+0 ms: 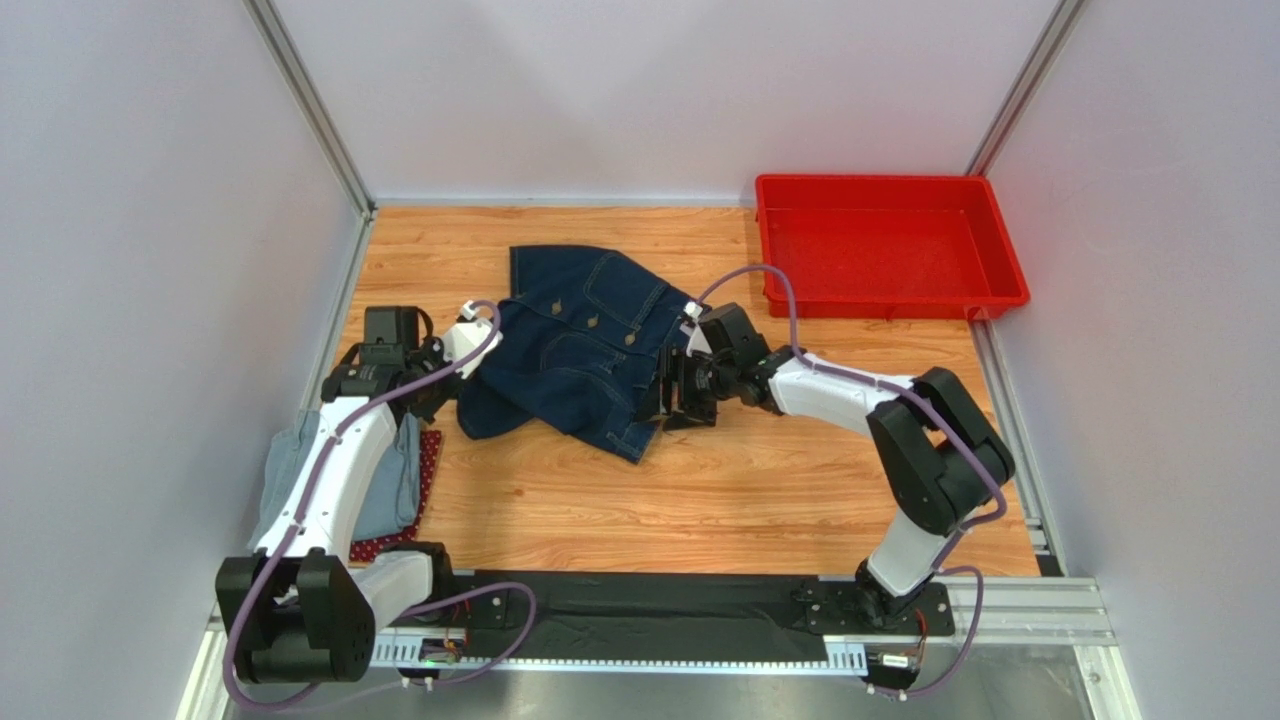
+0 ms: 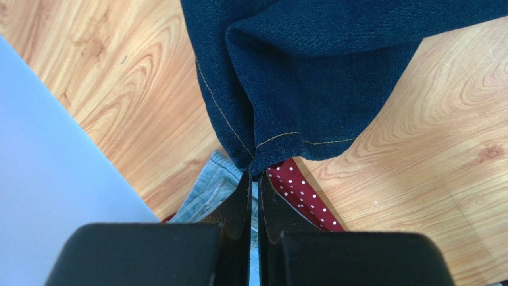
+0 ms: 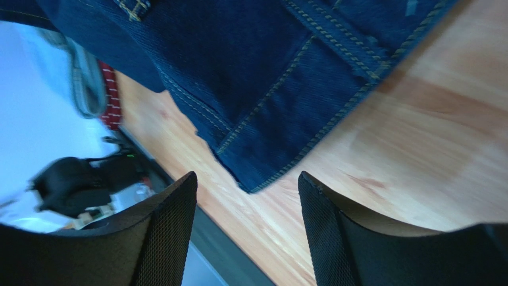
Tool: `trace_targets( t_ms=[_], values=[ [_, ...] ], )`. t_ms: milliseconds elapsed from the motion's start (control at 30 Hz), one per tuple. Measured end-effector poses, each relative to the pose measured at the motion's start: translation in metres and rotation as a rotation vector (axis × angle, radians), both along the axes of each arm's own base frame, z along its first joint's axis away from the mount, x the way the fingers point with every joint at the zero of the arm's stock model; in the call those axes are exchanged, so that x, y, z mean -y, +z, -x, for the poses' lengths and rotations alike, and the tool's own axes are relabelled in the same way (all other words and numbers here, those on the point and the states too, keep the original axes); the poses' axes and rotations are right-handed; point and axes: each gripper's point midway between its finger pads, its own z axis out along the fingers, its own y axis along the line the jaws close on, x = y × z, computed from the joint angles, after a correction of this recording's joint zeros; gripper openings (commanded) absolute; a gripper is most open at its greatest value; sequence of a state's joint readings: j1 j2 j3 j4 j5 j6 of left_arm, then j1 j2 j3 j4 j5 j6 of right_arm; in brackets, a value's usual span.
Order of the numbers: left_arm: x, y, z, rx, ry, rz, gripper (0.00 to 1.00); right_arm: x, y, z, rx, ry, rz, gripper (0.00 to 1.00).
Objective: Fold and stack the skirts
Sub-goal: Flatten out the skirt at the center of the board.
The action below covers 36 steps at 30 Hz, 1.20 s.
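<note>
The dark navy denim skirt [image 1: 586, 353] lies spread and rumpled in the middle of the table. My left gripper [image 1: 484, 342] is shut on its left hem corner [image 2: 256, 161], and the cloth rises from the pinch. My right gripper [image 1: 672, 393] stands open just off the skirt's lower right corner [image 3: 262, 173], nothing between its fingers [image 3: 173, 208]. The light blue-grey denim skirt [image 1: 293, 458] lies folded on the dark red dotted skirt [image 1: 428, 458] at the near left, partly hidden under my left arm. Both show below the pinched corner, the light blue-grey skirt [image 2: 208, 190] and the dotted one [image 2: 298, 190].
A red plastic tray [image 1: 879, 182] sits at the back right corner. Grey walls close in the table on the left, back and right. A black rail [image 1: 661, 600] with the arm bases runs along the near edge.
</note>
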<state>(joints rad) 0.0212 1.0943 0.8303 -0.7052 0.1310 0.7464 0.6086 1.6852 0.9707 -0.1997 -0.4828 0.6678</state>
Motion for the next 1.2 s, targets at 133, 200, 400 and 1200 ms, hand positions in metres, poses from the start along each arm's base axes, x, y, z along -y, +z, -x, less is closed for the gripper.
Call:
trace_targets(
  t_ms=[133,200,400,1200],
  values=[
    [0.001,0.004,-0.001,0.013,-0.003,0.004,0.00,-0.014,-0.009,0.011,-0.120,-0.071,-0.103,0.62],
    [0.002,0.005,0.000,0.016,-0.005,0.010,0.00,-0.014,-0.015,0.017,-0.181,-0.111,-0.127,0.57],
    [0.005,0.005,0.001,0.015,-0.012,0.026,0.00,-0.022,-0.023,0.018,-0.282,-0.217,-0.219,0.49],
    [0.000,0.246,-0.010,0.452,0.134,0.150,0.00,0.126,0.304,-0.060,0.629,-0.334,-0.325,0.00]
  ],
)
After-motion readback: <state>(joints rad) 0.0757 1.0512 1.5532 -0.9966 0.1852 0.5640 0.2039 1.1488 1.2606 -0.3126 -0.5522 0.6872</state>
